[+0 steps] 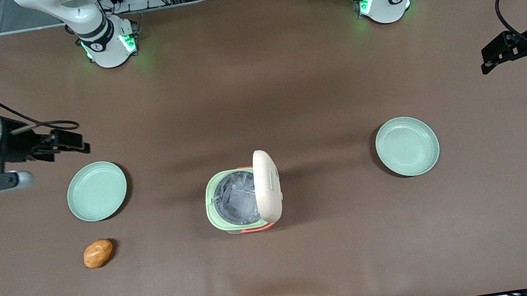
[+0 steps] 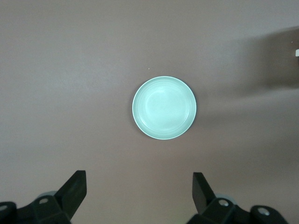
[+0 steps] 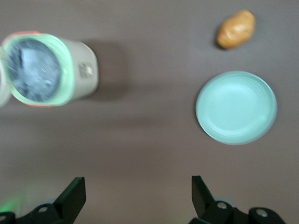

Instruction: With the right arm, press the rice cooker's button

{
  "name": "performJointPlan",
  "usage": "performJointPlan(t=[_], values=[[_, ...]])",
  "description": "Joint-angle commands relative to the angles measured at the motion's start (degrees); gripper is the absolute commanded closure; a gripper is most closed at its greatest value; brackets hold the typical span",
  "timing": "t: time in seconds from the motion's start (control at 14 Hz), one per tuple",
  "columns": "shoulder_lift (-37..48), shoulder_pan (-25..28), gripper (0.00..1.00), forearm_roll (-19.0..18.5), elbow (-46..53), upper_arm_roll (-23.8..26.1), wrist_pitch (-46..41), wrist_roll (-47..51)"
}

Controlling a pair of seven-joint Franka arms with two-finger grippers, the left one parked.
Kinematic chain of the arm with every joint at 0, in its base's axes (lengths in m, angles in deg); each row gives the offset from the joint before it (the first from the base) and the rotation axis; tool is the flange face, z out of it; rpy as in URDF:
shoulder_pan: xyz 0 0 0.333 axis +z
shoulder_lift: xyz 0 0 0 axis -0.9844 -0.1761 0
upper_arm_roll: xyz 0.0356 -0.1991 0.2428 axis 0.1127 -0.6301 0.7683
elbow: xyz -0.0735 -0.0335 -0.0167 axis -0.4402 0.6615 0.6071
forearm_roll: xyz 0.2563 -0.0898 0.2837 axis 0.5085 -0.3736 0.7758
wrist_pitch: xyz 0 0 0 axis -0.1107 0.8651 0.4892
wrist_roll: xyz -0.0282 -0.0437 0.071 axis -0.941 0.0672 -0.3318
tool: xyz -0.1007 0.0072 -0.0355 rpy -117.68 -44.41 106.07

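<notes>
The rice cooker [image 1: 237, 201] stands in the middle of the table with its cream lid [image 1: 267, 185] swung up and open, showing the grey plastic bag inside. A small pale green patch on the lid's outer face [image 1: 276, 176] looks like the button. The cooker also shows in the right wrist view [image 3: 46, 70], where the button is hidden. My right gripper [image 1: 84, 143] hovers above the table toward the working arm's end, well apart from the cooker. It is open and empty, with bare table between its fingers in the right wrist view [image 3: 138, 184].
A green plate [image 1: 96, 191] lies just nearer the front camera than my gripper and shows in the right wrist view [image 3: 236, 107]. A potato [image 1: 98, 253] lies nearer still. A second green plate [image 1: 407, 146] lies toward the parked arm's end.
</notes>
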Motion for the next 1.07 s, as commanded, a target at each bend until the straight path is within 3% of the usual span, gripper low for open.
performJointPlan(t=[0.0,0.14,0.71,1.0], values=[[3.6,-2.7,0.0,-5.7,-2.1,1.4,-2.1,-1.9],[3.7,-4.4,0.0,-7.8,-2.4,1.0,-1.3,-5.6],[4.4,-6.3,0.0,-13.7,-6.2,0.6,4.6,-5.7],[4.8,-6.7,0.0,-13.8,-6.2,-0.9,4.5,-7.4]])
